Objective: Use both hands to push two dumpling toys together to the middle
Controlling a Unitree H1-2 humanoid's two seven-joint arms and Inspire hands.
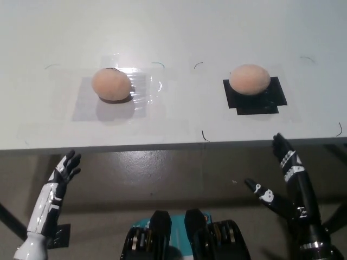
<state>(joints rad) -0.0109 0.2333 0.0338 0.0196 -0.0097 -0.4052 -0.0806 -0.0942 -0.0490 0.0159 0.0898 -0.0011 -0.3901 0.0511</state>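
Two tan dumpling toys rest on the white table (179,32). The left dumpling (111,84) sits on a clear taped patch at left centre. The right dumpling (249,79) lies on a black tape square (255,97). My white left hand (64,173) hangs below the table's front edge at lower left, open, fingers spread and pointing up. My black right hand (284,179) is below the front edge at lower right, also open with fingers apart. Both hands are well short of the dumplings and touch nothing.
The table's front edge (162,145) runs across the picture at mid height, with brown floor (179,179) below it. Thin dark pen marks (205,135) dot the tabletop between and around the toys.
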